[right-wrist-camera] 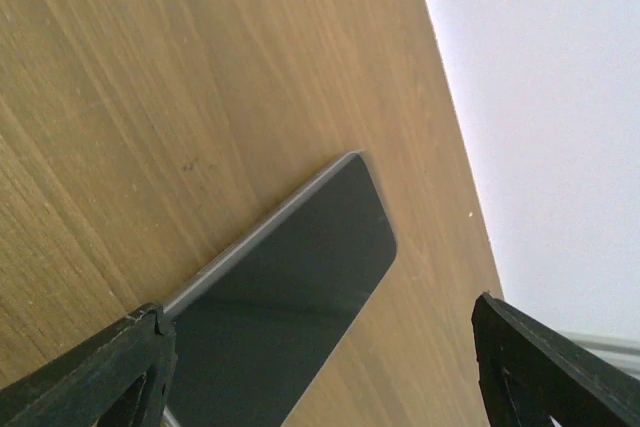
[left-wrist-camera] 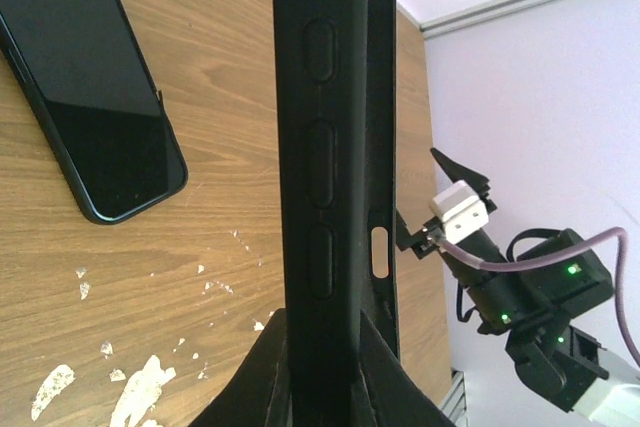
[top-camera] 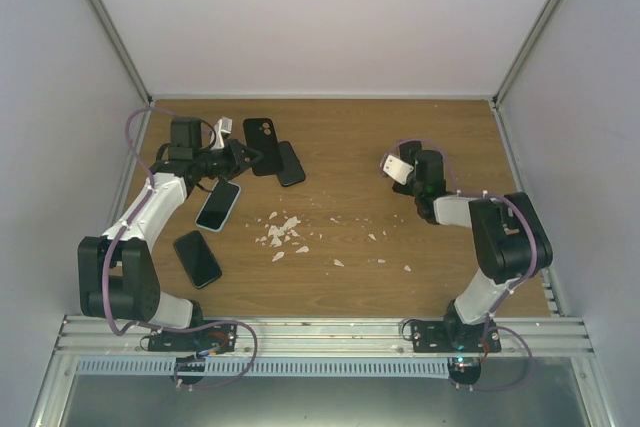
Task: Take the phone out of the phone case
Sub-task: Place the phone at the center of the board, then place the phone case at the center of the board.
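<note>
My left gripper (top-camera: 238,156) is shut on a black phone case (top-camera: 262,143) at the back left of the table. In the left wrist view the gripper (left-wrist-camera: 325,327) holds the case (left-wrist-camera: 325,127) edge-on, side buttons facing me; light shows through a slot in its rim. A dark phone (top-camera: 290,162) lies right beside the case and also shows in the left wrist view (left-wrist-camera: 95,87). My right gripper (top-camera: 428,175) is open, low over the table at the right. In its wrist view the gripper (right-wrist-camera: 320,347) straddles a dark-screened phone with a silver edge (right-wrist-camera: 290,277), flat on the wood.
A phone in a light blue case (top-camera: 218,205) and a black phone (top-camera: 197,258) lie near the left arm. White crumbs (top-camera: 282,232) are scattered mid-table. Grey walls close in the back and both sides. The right arm shows in the left wrist view (left-wrist-camera: 520,287).
</note>
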Robot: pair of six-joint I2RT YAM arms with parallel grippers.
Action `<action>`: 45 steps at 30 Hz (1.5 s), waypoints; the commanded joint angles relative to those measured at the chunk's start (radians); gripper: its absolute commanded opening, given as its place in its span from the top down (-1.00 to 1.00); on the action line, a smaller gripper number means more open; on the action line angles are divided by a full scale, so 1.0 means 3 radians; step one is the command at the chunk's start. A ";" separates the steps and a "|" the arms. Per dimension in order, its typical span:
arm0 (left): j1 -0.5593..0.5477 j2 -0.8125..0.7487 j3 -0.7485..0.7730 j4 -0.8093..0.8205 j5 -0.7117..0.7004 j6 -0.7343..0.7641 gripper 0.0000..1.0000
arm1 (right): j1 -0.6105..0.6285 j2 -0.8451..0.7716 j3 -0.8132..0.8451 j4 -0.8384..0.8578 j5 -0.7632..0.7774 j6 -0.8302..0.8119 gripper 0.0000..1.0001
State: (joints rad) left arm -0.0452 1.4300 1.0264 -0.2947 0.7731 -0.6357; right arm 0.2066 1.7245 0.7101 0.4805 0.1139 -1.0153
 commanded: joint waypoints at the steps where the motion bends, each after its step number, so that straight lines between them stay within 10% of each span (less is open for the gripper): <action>1: -0.0023 -0.0055 -0.0043 0.0189 0.0020 0.0038 1.00 | -0.0022 -0.0259 0.0045 -0.0208 -0.0211 0.0245 -0.66; 26: -0.0748 0.0093 0.0035 0.0705 0.0017 0.0102 1.00 | -0.0077 -0.1140 0.1585 -0.2690 -0.1989 0.2393 -0.64; 45: -0.1320 0.0194 0.0279 0.0972 -0.0029 0.0147 1.00 | -0.0069 -0.0908 0.1653 -0.2963 -0.3607 0.3830 -0.40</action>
State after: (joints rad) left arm -0.4122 1.4879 1.0702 -0.0772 0.7593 -0.6144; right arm 0.1905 1.4372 1.2045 -0.4240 -0.8532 0.0227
